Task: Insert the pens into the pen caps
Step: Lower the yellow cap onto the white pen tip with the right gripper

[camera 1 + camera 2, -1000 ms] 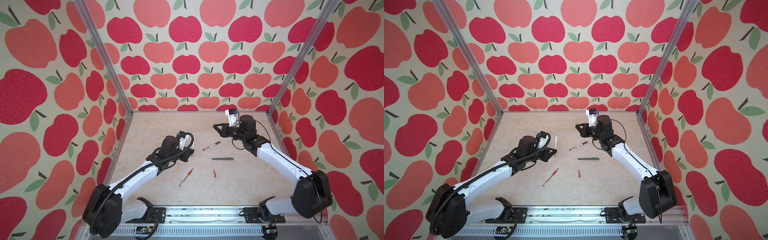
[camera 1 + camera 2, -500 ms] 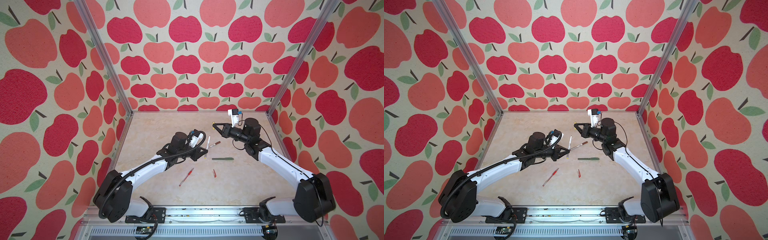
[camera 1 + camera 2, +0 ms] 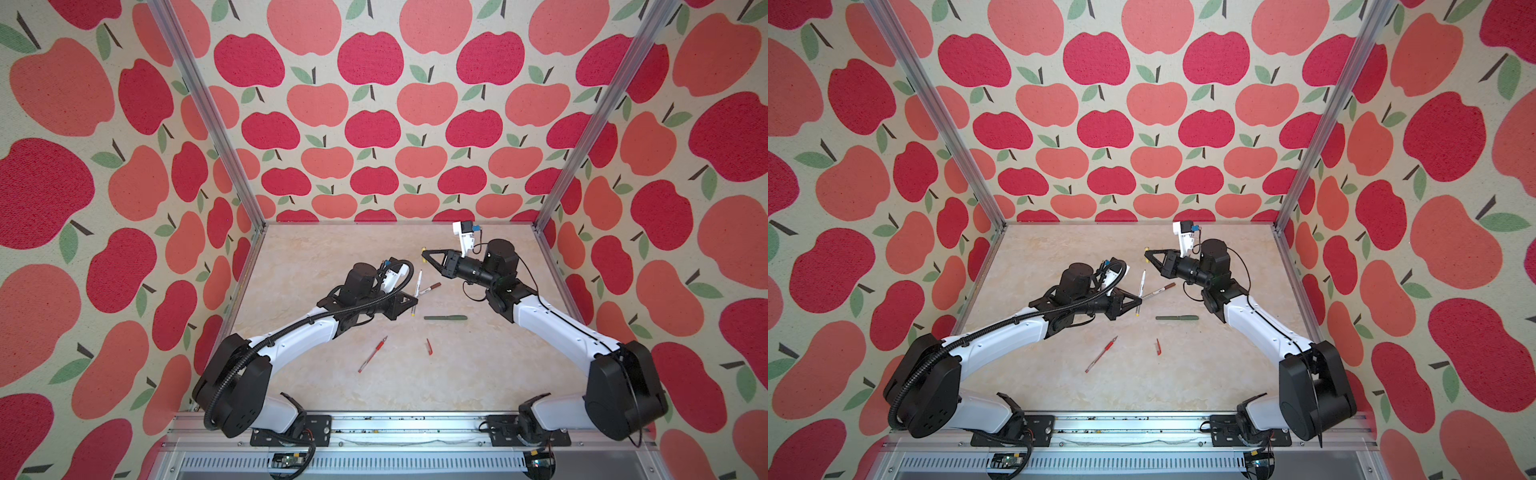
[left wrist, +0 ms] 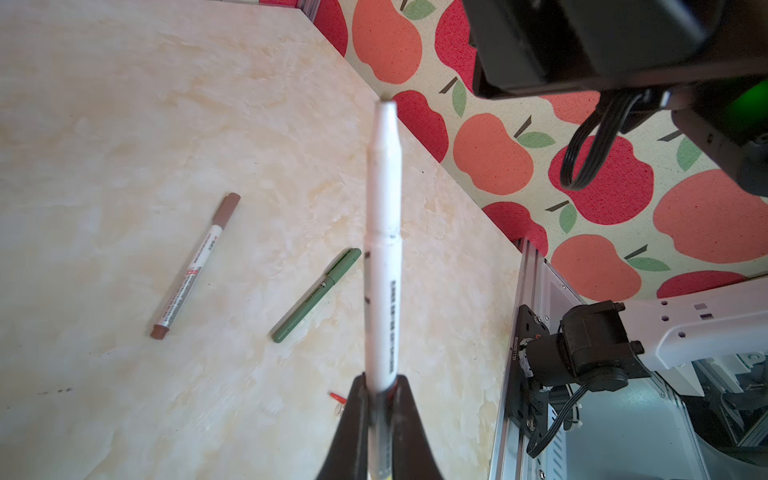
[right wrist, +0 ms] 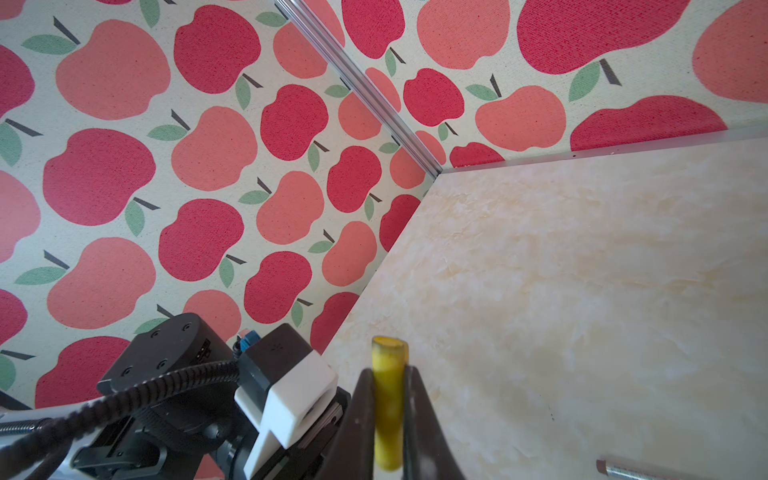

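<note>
Though the clear red pen and clipped red cap lay apart nearest the front of the marbled bench, the left wrist view caught only a red sliver there. Beyond them the dark green pen looked capped. The left gripper pinched a white pen, its tip blurred and its yellow tail seen only from above. A brown-capped marker lay just behind. Farthest, the right gripper clamped the yellow cap, whose lower end was visible between the fingers.
</note>
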Controlling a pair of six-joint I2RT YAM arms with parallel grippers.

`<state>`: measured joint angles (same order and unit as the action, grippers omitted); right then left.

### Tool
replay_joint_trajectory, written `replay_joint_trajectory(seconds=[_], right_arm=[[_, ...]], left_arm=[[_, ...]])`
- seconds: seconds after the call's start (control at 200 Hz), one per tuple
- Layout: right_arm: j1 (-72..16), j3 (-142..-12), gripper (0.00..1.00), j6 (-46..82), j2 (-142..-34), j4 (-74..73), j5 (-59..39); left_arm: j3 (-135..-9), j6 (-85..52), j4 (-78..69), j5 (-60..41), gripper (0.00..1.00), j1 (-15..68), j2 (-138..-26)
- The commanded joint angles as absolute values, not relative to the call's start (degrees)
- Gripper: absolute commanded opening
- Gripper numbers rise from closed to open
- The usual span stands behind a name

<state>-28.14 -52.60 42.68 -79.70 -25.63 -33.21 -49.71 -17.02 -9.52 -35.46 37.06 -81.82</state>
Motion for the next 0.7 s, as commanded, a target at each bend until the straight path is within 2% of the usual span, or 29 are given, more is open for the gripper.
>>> replay_joint_trajectory(seconds=[0.0,0.695], right_arm=[[-28.62,-51.29,0.09,43.51,-79.96,-26.94,-34.19],[-29.02,-50.53,0.07,44.84,-80.0,-29.0,-34.08]], left_arm=[[-51.84,-16.87,-10.4,-36.3,0.0,37.35,-81.93],[-51.25,-16.96,-10.0,-35.77,0.0,37.56,-81.62]])
